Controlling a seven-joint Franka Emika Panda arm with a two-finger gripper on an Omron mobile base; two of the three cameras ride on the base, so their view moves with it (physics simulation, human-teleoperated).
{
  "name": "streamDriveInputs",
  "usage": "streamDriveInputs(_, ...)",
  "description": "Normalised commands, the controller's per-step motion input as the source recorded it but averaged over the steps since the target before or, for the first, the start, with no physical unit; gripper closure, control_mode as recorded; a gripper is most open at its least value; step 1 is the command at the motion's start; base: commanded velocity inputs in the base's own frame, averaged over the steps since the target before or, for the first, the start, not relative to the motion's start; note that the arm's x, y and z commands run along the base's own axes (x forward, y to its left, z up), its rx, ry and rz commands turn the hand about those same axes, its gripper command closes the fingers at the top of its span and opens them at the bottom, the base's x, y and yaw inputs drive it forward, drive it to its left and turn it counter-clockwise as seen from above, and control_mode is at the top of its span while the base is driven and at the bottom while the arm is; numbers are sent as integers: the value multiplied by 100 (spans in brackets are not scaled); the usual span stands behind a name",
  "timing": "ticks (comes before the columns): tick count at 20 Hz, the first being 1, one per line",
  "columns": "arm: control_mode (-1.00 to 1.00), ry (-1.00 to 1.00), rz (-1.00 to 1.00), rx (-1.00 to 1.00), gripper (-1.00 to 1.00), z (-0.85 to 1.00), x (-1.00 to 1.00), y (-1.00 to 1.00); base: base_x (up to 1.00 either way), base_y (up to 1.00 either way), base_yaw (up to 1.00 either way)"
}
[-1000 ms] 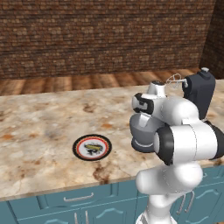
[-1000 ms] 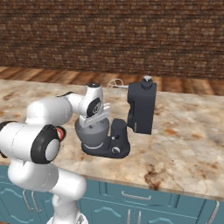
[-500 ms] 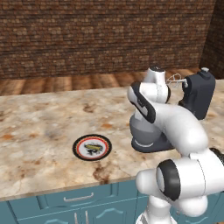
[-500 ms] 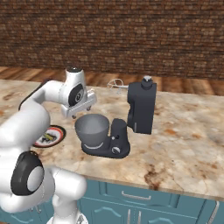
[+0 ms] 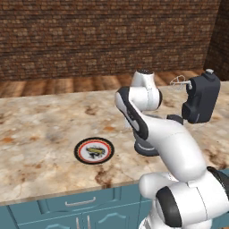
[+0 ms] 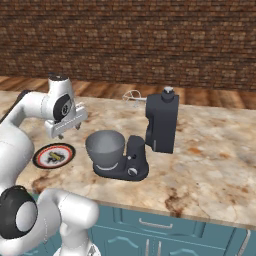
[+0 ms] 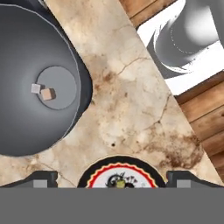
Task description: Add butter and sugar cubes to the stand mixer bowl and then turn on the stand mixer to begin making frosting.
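Marble desk (image 6: pixel 210 150) under your claw (image 7: pixel 111 178) — fingers spread wide and holding nothing — carries the stand mixer bowl (image 7: pixel 30 78) with two small cubes (image 7: pixel 43 92) inside, seated on the stand mixer (image 6: pixel 150 135), beside the plate (image 6: pixel 53 155).

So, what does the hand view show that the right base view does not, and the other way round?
Hand view: the inside of the bowl, with two small cubes on its bottom. Right base view: the mixer with its head tilted up, the whisk, the knob, and the open end effector above the counter. Both: the bowl, the plate and the counter.
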Motion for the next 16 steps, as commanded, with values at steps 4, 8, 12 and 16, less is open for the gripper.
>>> streamDriveInputs(4, -100, 4, 0, 0, -100, 0, -6, 86, 0, 0, 0)
streamDriveInputs(8, -100, 7, 21, 0, -100, -9, 16, 89, 0, 0, 0)
streamDriveInputs(12, -100, 7, 4, 0, -100, -38, 12, 89, 0, 0, 0)
streamDriveInputs(16, -100, 7, 0, 0, -100, -56, 26, 58, 0, 0, 0)
